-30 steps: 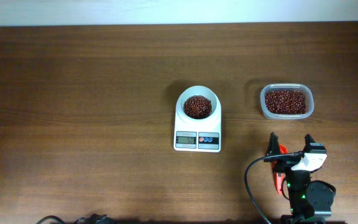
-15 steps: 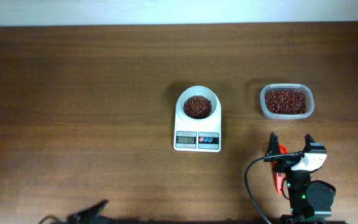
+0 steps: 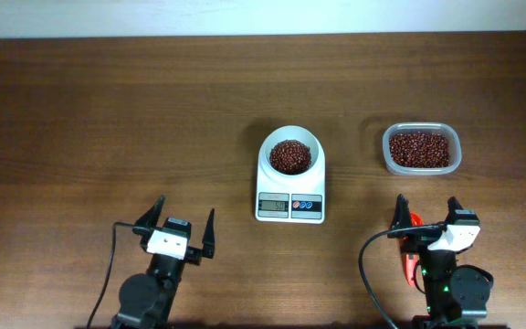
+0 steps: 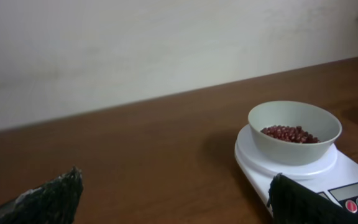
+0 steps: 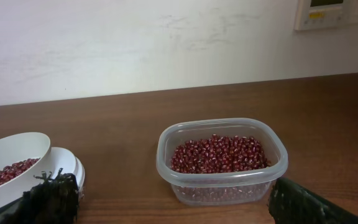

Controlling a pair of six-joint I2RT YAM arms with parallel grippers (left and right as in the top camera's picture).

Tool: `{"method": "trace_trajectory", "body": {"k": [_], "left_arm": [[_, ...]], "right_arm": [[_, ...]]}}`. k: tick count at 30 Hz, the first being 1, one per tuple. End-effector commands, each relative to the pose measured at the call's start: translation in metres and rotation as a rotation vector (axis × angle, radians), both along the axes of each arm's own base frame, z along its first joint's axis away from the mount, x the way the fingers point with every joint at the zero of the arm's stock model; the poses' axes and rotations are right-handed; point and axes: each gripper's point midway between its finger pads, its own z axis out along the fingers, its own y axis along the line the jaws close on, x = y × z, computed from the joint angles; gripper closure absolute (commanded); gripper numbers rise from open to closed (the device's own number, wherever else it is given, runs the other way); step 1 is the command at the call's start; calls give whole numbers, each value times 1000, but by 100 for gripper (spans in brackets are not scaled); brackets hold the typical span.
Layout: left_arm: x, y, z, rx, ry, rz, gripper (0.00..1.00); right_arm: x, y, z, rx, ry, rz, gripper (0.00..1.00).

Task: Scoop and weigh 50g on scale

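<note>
The white scale [image 3: 289,196] stands mid-table, its display facing the front edge. Its round white bowl [image 3: 273,143] holds a heap of red beans [image 3: 290,156]. My left gripper [image 3: 186,210] hovers front left of the scale, open and empty. In the left wrist view the scale [image 4: 353,183] and bowl [image 4: 294,151] lie ahead to the right, beyond the open left gripper [image 4: 176,177]. My right gripper [image 3: 426,205] is open and empty, front right of the scale. A red tool [image 3: 413,220] lies on the table partly under it.
A clear plastic tub [image 3: 383,155] of red beans stands right of the scale; in the right wrist view the tub [image 5: 222,190] sits just ahead between the fingers. A black cable [image 3: 364,274] loops beside the right arm. A pale wall runs behind the table's far edge.
The left arm has moved into the overhead view at the front left, its gripper open. The right arm, scale and tub have not moved.
</note>
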Motion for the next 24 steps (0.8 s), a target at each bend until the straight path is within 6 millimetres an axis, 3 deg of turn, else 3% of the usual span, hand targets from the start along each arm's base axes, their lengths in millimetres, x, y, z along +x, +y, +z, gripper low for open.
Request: {"method": "trace_trajectory", "body": {"k": [1,17,21,24], "left_arm": [[1,5,-7,-47,38,31,1],[1,5,-7,-47,37,32,1],[4,23,-7,-49,36,106,1],[1,3,-7,-47,37,24,1]], "right_arm": [[0,0,-2,3,4,-2,1],[0,0,-2,3,4,-2,1],[0,0,-2,3,4,-1,1],[0,0,-2,3,4,-2,1]]}}
